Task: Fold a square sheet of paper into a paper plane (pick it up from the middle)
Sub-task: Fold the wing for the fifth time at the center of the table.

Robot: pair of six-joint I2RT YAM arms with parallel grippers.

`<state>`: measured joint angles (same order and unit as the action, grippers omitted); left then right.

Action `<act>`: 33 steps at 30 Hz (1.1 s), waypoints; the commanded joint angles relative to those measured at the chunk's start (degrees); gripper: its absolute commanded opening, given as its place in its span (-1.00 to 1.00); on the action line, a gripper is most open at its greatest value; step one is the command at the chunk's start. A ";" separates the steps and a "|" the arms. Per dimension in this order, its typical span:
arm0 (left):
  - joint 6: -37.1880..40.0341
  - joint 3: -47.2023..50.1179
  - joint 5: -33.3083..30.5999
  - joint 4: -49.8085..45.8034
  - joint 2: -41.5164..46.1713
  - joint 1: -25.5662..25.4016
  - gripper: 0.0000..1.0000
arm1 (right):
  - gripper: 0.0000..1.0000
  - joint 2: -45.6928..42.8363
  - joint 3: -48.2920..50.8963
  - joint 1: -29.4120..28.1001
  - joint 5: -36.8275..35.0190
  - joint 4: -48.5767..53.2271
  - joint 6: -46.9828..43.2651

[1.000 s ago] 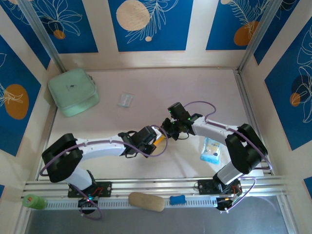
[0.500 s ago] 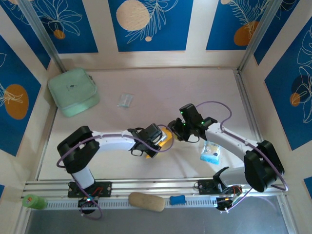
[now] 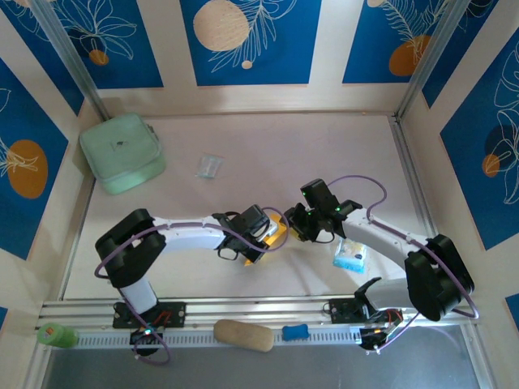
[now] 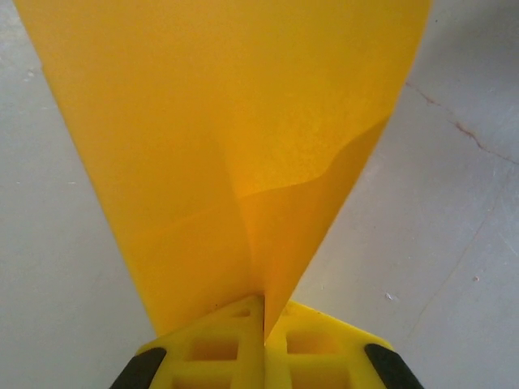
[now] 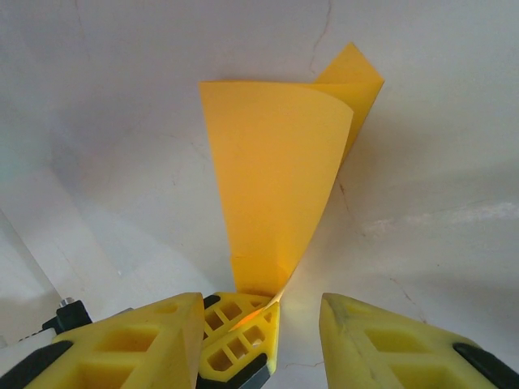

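Observation:
The square sheet of paper [image 4: 235,138] is orange-yellow and creased, and it stands up from the table in a curl [image 5: 276,186]. My left gripper [image 4: 263,316] is shut on its lower folded edge, near the table's middle [image 3: 266,235]. My right gripper [image 5: 261,308] is open. Its two yellow fingers [image 5: 138,340] straddle the left gripper's fingertips and the paper's bottom edge without touching the paper. From above, the right gripper [image 3: 298,227] faces the left one across the paper [image 3: 277,232].
A mint-green pouch [image 3: 122,152] lies at the back left and a small clear wrapper [image 3: 208,166] to the right of it. A blue-and-white packet [image 3: 351,254] lies partly under the right arm. A tan oval lump [image 3: 243,335] rests on the near rail.
Both arms have swung to the right and the paper went along in the left gripper. The right gripper has drawn slightly nearer and to the right.

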<state>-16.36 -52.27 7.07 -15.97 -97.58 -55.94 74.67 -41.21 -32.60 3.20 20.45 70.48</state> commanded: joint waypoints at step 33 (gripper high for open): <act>-20.73 0.71 34.24 14.02 -8.74 12.49 -1.00 | -0.69 0.41 9.87 -0.45 7.75 -20.32 -5.77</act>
<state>-33.34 -53.23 36.88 -7.05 -105.62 -44.51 73.82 -31.68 -32.99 8.80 3.05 65.76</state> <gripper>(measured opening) 0.041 0.156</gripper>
